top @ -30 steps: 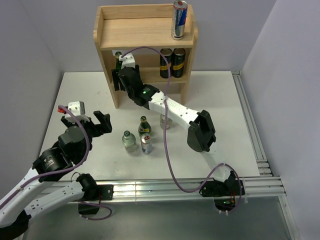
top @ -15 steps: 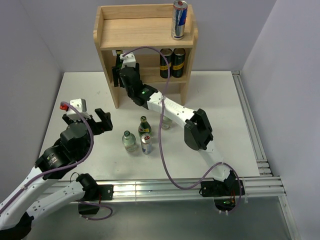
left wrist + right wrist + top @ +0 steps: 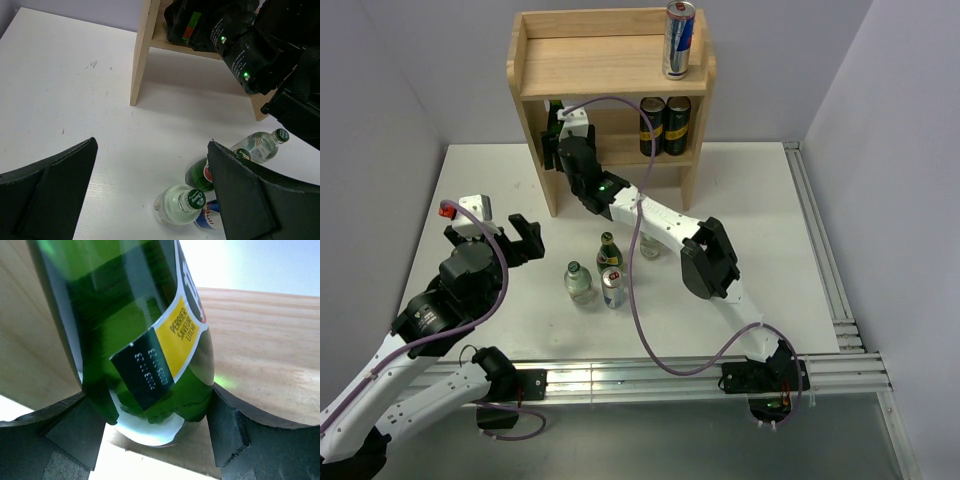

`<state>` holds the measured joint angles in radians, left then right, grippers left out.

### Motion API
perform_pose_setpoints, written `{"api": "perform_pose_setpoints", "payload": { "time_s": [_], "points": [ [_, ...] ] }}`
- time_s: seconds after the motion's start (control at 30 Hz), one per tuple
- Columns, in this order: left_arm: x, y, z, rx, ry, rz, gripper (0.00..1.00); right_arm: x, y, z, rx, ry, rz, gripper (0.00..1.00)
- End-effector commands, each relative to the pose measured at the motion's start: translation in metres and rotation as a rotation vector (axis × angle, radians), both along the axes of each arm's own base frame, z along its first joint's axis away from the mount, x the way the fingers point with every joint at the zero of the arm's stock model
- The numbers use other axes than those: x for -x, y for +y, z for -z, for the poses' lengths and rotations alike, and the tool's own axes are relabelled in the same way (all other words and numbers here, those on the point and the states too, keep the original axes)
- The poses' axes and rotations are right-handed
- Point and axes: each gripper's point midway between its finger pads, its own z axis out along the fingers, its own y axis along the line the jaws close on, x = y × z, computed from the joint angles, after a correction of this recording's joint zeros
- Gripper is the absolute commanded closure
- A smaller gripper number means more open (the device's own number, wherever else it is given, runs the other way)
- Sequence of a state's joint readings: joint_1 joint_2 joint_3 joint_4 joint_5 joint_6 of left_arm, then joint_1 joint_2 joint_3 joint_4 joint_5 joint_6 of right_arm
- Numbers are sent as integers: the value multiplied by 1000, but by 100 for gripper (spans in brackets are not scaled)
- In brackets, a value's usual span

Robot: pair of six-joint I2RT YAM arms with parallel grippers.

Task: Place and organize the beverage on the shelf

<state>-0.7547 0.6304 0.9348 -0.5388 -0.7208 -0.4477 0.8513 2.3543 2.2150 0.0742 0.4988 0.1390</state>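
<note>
The dark green glass bottle with the yellow-and-black label (image 3: 140, 325) is clamped in your right claw (image 3: 152, 412), with the two black pads pressed against opposite sides of its lower body, just above the base. The claw has it inside the lower tier of the small light-wood two-tier shelf (image 3: 610, 62), at the left end, with a wooden panel close on the claw's left. The wrist view does not show whether the base already rests on the board. Treat the bottle as rigid, smooth and breakable. The glass will not give under the pads, the liquid inside likely makes it heavy for its size, and its tall narrow form would probably tip if released while leaning. The low hold on the wide body looks sound, so hold it upright and open only once the base sits flat. To the claw's right in the same tier, apart from the bottle, stand two dark cylinders with gold labels (image 3: 663, 125). Above them, on the top board, is a slim silver-and-blue can (image 3: 678, 40). Your left claw (image 3: 152, 147) hangs spread wide over the white worktop (image 3: 60, 75) with nothing between its fingers. Just ahead of it is a tight cluster of a clear glass bottle with a green cap (image 3: 175, 205), a second dark green bottle (image 3: 196, 176), another clear bottle (image 3: 257, 147) and a second silver-and-blue can (image 3: 205, 222). Take each by its body from the open side, because its neighbours stand close.
</note>
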Motion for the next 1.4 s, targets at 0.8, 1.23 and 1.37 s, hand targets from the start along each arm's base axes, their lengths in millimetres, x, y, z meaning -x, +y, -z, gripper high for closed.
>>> {"api": "perform_pose_setpoints", "payload": {
  "time_s": [0.8, 1.23, 1.37],
  "points": [
    [-4, 2, -1, -6, -9, -5, 1, 3, -14, -53, -98, -145, 51, 0],
    [-6, 4, -1, -3, -8, -13, 1, 30, -18, -61, -86, -122, 21, 0],
    [-6, 5, -2, 1, -13, -16, 1, 38, -13, -58, -70, -109, -10, 0]
  ]
}}
